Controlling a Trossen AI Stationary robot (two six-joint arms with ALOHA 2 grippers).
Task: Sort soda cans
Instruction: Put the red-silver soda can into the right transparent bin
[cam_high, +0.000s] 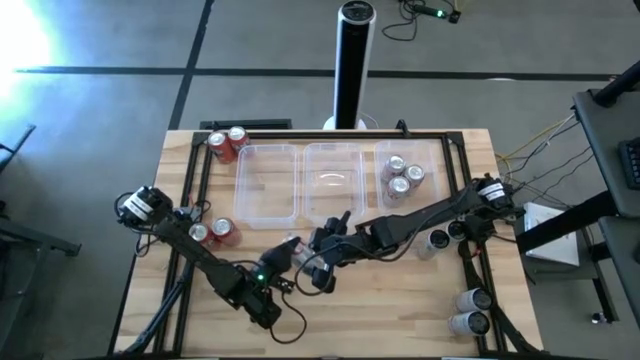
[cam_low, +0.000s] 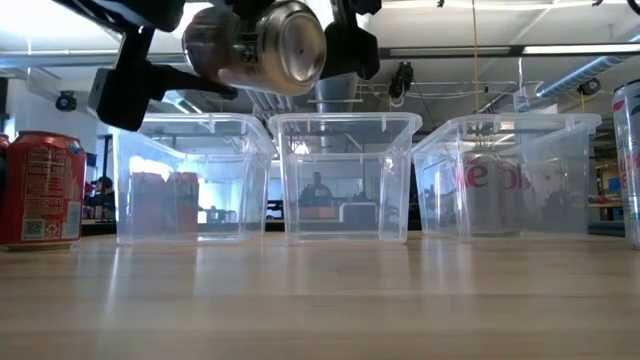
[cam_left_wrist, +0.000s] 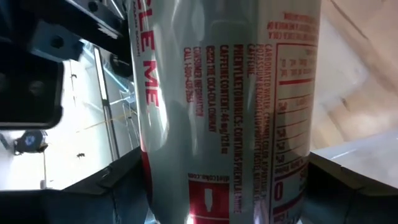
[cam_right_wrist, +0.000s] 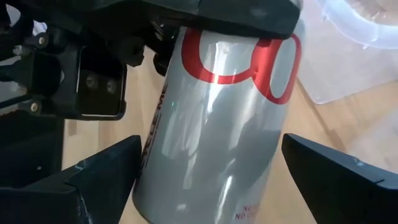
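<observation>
Hoisted clear of the desk (cam_high: 400, 320) near its middle — a silver can (cam_low: 255, 45) with red lettering, lying on its side in mid-air between two sets of jaws. Clenched across the body by the left jaws, pressed against both sides of it in the left wrist view. Flanked by the right jaws, spread wide to either side, with a gap showing on at least one side in the right wrist view — so released, by the look of it, not bearing the load.

Likely light and thin-walled, whether full or empty not evident. Smooth, glossy metal, apt to slip or roll, and easy to dent under a hard squeeze. Best taken across the middle of the round body, flat pads on opposite sides, well away from the rims.

Further back on the left, a pair of red cans (cam_high: 215, 232) standing on the wood. Beyond, three clear tubs in a row: left tub (cam_high: 240, 190) and middle tub (cam_high: 333, 205) bare, right tub (cam_high: 440, 160) already holding silver cans (cam_high: 400, 178). Farthest off, behind the left tub, two more red cans (cam_high: 227, 143).
</observation>
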